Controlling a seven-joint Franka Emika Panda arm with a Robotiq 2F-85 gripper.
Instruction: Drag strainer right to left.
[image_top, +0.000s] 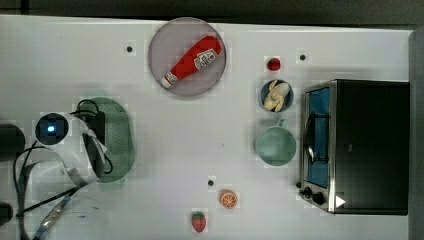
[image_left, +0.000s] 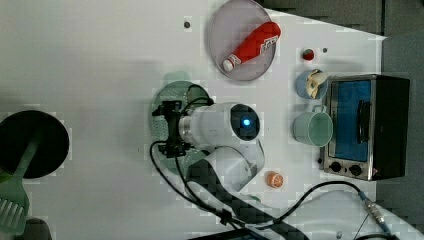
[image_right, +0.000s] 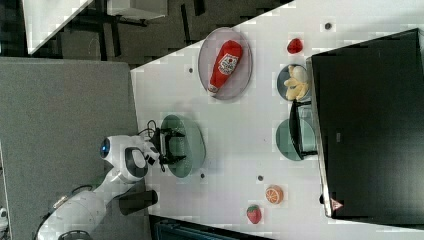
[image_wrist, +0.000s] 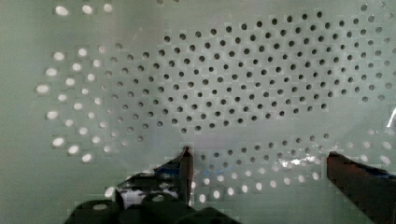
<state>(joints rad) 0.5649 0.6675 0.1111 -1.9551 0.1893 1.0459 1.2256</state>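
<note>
The strainer (image_top: 121, 142), a pale mint-green oval colander with a hole-dotted base, lies at the top view's left part of the white table. It also shows in the left view (image_left: 170, 92) and the right view (image_right: 194, 145). My gripper (image_top: 101, 142) hangs over the strainer's bowl, pointing down into it. In the wrist view the perforated base (image_wrist: 233, 84) is very close, and the two dark fingers (image_wrist: 187, 168) stand wide apart over it. The gripper (image_wrist: 259, 156) is open, with nothing between its fingers.
A grey plate (image_top: 165, 37) with a red ketchup bottle (image_top: 192, 61) sits at the back. A mint cup (image_top: 276, 145), a blue bowl (image_top: 276, 95) and a toaster oven (image_top: 355, 145) stand at the top view's right. An orange slice (image_top: 228, 199) and a strawberry (image_top: 198, 221) lie near the front.
</note>
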